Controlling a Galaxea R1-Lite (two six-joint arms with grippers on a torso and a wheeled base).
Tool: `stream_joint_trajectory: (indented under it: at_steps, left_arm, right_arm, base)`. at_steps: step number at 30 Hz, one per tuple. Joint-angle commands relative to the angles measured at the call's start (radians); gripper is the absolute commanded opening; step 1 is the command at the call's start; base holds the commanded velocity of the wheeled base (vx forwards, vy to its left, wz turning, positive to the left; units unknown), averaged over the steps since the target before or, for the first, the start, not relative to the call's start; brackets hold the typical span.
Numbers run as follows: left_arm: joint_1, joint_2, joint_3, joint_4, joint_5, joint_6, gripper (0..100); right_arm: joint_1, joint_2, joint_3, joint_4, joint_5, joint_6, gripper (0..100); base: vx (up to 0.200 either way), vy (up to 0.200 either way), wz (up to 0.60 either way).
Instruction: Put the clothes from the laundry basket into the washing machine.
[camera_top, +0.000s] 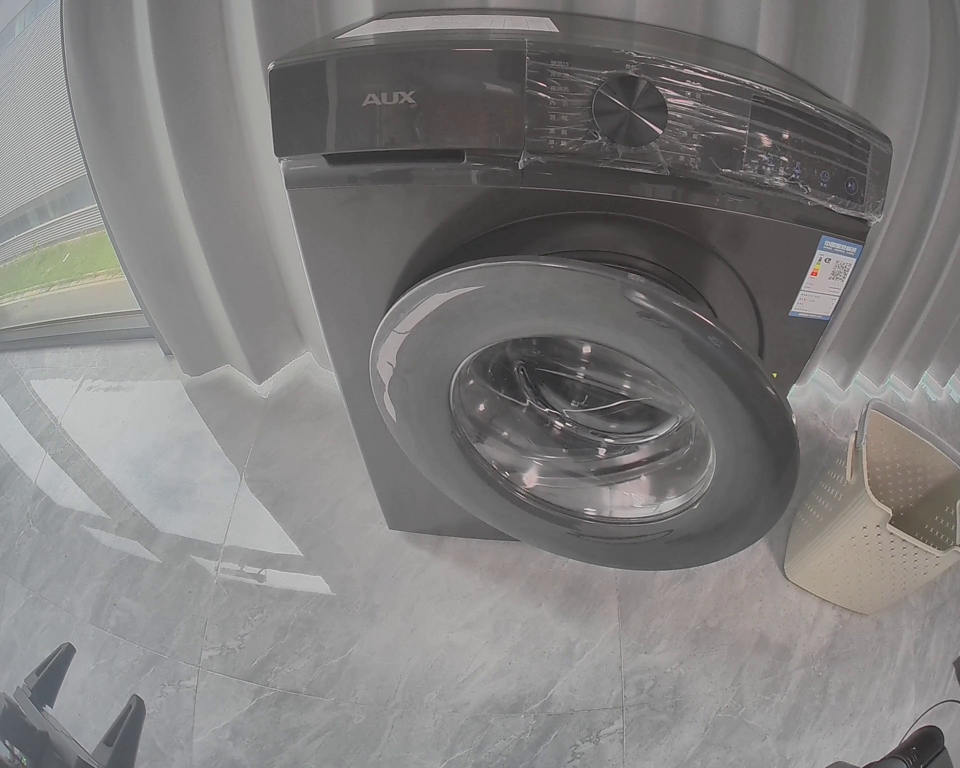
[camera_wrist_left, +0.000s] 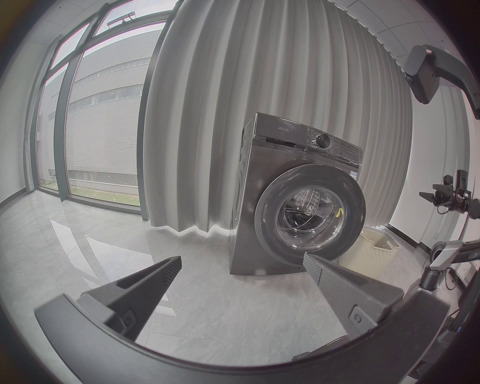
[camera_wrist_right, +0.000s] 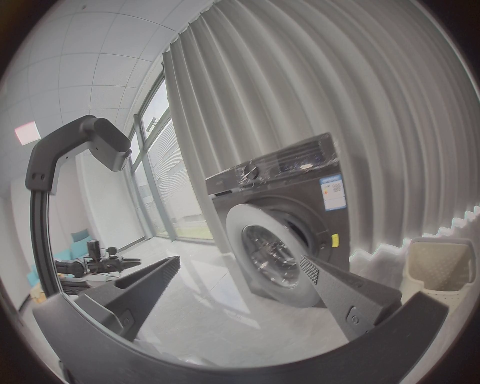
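Note:
The dark grey washing machine (camera_top: 420, 230) stands in front of me on the floor. Its round glass door (camera_top: 580, 420) is swung partly open, hinged on the left, with the drum opening behind it (camera_wrist_right: 300, 230). A cream perforated laundry basket (camera_top: 880, 520) stands on the floor to the machine's right (camera_wrist_right: 440, 265) (camera_wrist_left: 372, 250); the part of its inner wall that shows is bare. My left gripper (camera_top: 95, 685) hangs low at the near left, open and holding nothing (camera_wrist_left: 241, 260). My right gripper (camera_wrist_right: 240, 260) is open too, well back from the machine and the basket.
Pale curtains (camera_top: 190, 200) hang behind and beside the machine. A floor-to-ceiling window (camera_top: 50, 230) is at the far left. Glossy grey floor tiles (camera_top: 420, 650) stretch between me and the machine.

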Motion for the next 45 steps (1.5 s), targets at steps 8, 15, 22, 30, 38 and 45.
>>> stream_joint_trajectory:
  at_steps: [8,15,22,30,38,45]
  left_arm:
    - [0.000,0.005,0.018,-0.001,-0.002,-0.006,100]
    - [0.000,0.005,0.018,-0.001,-0.002,-0.007,100]
    - [0.000,0.005,0.018,-0.001,-0.003,-0.010,100]
    - [0.000,0.005,0.018,-0.001,-0.002,-0.010,100]
    - [0.000,0.005,0.018,-0.001,-0.003,-0.009,100]
    - [0.000,0.005,0.018,-0.001,-0.003,0.001,100]
  right_arm:
    - [0.131,0.637,-0.059,-0.159,0.166,-0.070,100]
    - [0.165,0.903,-0.099,-0.350,0.157,-0.066,100]
    - [0.194,1.087,-0.171,-0.496,0.082,-0.044,100]
    - [0.197,1.243,-0.278,-0.605,-0.023,-0.030,100]
    - [0.198,1.334,-0.326,-0.781,-0.124,-0.018,100]
    - [0.234,1.323,-0.275,-0.794,-0.139,-0.018,100]
  base:
    - [0.000,0.000,0.00]
    - [0.000,0.000,0.00]
    - [0.000,0.000,0.00]
    - [0.000,0.000,0.00]
    - [0.000,0.000,0.00]
    - [0.000,0.000,0.00]
